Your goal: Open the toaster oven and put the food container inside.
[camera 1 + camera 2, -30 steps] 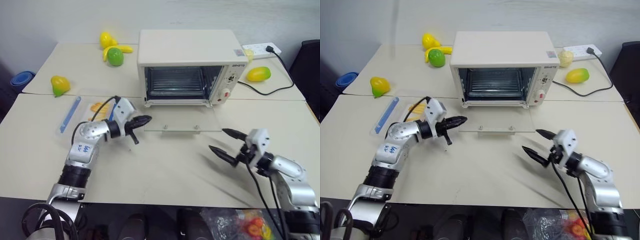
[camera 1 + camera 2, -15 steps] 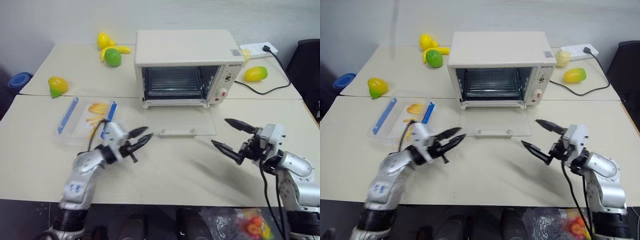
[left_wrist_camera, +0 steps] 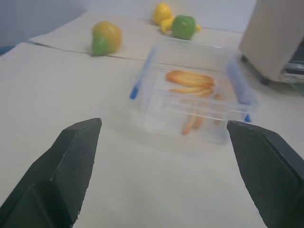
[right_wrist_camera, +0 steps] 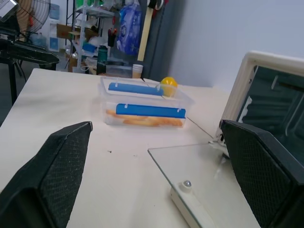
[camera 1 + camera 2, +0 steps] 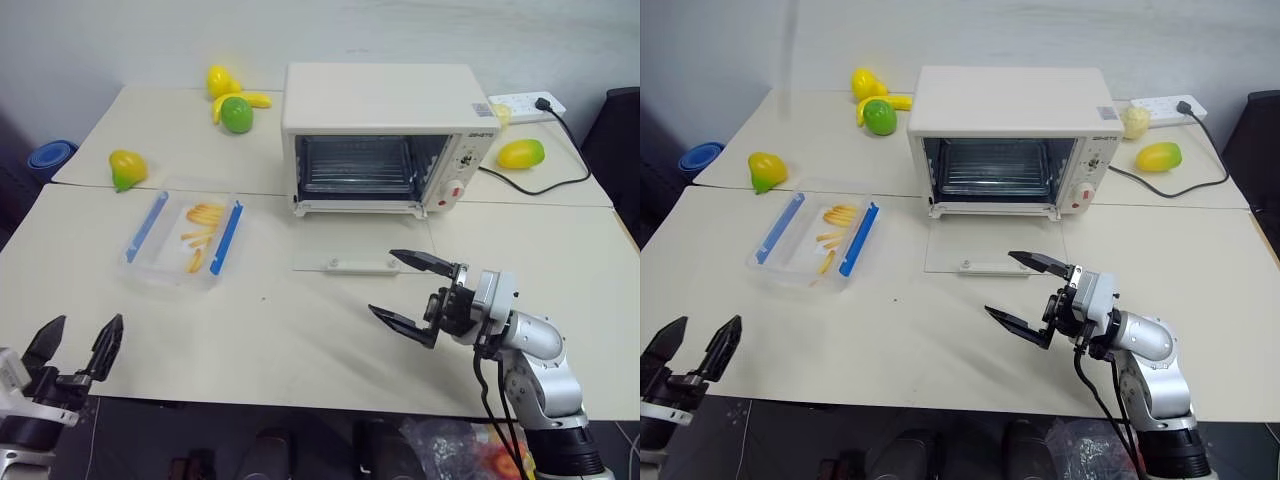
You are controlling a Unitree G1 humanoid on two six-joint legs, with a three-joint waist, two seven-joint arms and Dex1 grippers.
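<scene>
- While you look down over the bench (image 5: 300, 340), you see its cream top made of sections butted together, carrying everything in the scene.
- Your toaster oven (image 5: 385, 135) stands toward the far middle of the bench, its glass door (image 5: 362, 246) folded down flat onto the bench in front of it, the wire rack inside open to view, and the knobs and red button on its right panel.
- Your food container (image 5: 184, 238) sits on the bench to the left of the oven door and well apart from it, upright, with its two blue clips along the long sides and yellow fry-like pieces inside.
- Your right pincer (image 5: 412, 296) hovers just in front of the lowered door's right corner, pointing toward the left, fingers spread wide with nothing between them.
- Your left pincer (image 5: 76, 344) is at the near left edge of the bench, fingers spread wide and empty; its wrist view looks across bare bench to the container ahead.
- You have a white power strip (image 5: 525, 101) at the far right with a black cable running from it across the bench.
- You also have toy fruit scattered about: a yellow-green piece (image 5: 124, 168) left of the container, a green one with yellow ones (image 5: 233, 104) at the far left, and a mango-like one (image 5: 522, 153) right of the oven.
</scene>
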